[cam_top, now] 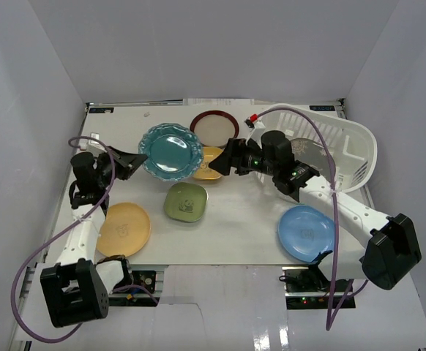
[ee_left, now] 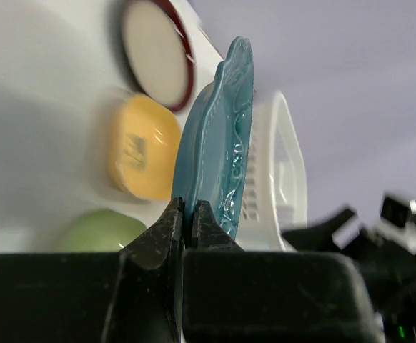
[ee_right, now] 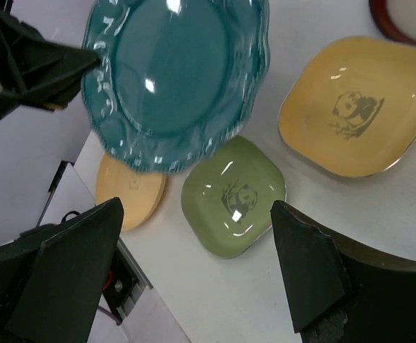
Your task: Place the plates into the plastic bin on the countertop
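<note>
My left gripper (cam_top: 134, 162) is shut on the rim of the teal scalloped plate (cam_top: 170, 150) and holds it up above the countertop (cam_top: 235, 219); the plate shows edge-on in the left wrist view (ee_left: 219, 143) and face-on in the right wrist view (ee_right: 176, 71). My right gripper (cam_top: 224, 159) is open and empty just right of that plate, its fingers (ee_right: 72, 264) spread wide. The white plastic bin (cam_top: 345, 150) stands at the back right with a grey plate (cam_top: 308, 153) inside. On the countertop lie a dark-red rimmed plate (cam_top: 214, 126), a square yellow plate (cam_top: 209, 164), a square green plate (cam_top: 186, 202), a round yellow plate (cam_top: 124, 229) and a blue plate (cam_top: 306, 232).
White walls close in the countertop on three sides. Purple cables (cam_top: 323, 146) loop over the right arm and beside the left arm. The arm bases (cam_top: 74, 292) stand at the near edge.
</note>
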Controlling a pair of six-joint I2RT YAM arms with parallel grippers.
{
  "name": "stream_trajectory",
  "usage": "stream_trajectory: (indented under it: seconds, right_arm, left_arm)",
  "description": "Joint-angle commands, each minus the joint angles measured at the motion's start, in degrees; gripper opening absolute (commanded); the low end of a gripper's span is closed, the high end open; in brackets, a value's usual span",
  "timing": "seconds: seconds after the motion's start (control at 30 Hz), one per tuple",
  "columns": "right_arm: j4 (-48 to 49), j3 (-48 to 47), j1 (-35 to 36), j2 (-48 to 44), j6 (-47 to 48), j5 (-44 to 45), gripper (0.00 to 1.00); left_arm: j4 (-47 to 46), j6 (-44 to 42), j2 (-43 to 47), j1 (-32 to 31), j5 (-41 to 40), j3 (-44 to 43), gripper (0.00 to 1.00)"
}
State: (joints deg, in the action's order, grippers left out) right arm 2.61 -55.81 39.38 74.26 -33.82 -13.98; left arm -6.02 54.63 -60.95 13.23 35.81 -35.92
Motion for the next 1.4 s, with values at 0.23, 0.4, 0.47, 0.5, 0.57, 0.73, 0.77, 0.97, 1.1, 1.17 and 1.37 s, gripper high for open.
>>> stream_trajectory:
  seconds: [0.23,0.4,0.47,0.5,0.57,0.73,0.77,0.97,1.1,1.17,1.37]
  right_arm:
    - [-2.00,-3.61,-9.57,-0.34,2.10,-4.91,0.90]
    - [2.47,-0.53,-10.19,-1.48,0.87,-12.89,0.96]
    - [8.51,2.00,-10.72,-1.57,-2.29,-16.94,0.95]
    - [10.38,2.72,-10.81,-1.49,-3.43,-20.35,0.94]
    - [13.02,3.69,-10.90,-0.53,-5.89,-22.31,0.88]
    - [12.68,4.31,-11.60,-2.01,-6.25,-19.95,0.23]
    - [12.68,4.39,-12.04,-2.97,-6.60,-19.60,0.14]
    - [13.29,4.57,-19.93,-8.07,-12.05,-19.24,0.08]
    - [13.03,3.69,-30.82,-12.55,-15.39,-22.13,0.08]
    - [11.46,3.26,-39.08,-14.57,-16.80,-23.72,0.08]
    - [3.20,5.27,-56.33,-17.39,-11.72,-21.45,0.08]
  left_arm:
    - [-9.61,9.17,7.95,-9.71,15.07,-1.25,0.00]
    - [-10.94,9.88,6.37,-12.35,16.83,-2.31,0.00]
    - [-11.20,9.79,5.32,-15.16,16.84,-3.01,0.00]
    - [-11.20,9.71,4.97,-15.60,16.83,-3.19,0.00]
    - [-11.38,9.79,4.26,-16.75,16.66,-3.63,0.00]
    - [-10.77,9.09,3.30,-17.63,15.43,-4.33,0.00]
    - [-10.07,8.83,2.94,-17.63,15.43,-4.68,0.04]
    - [-3.84,2.25,-2.85,-17.63,13.41,-9.86,0.57]
    - [5.57,-6.63,-8.21,-17.63,5.78,-18.02,0.71]
    - [8.65,-9.45,-12.95,-17.63,2.43,-20.14,0.73]
    - [8.57,-10.60,-27.43,-17.80,-1.17,-26.56,0.73]
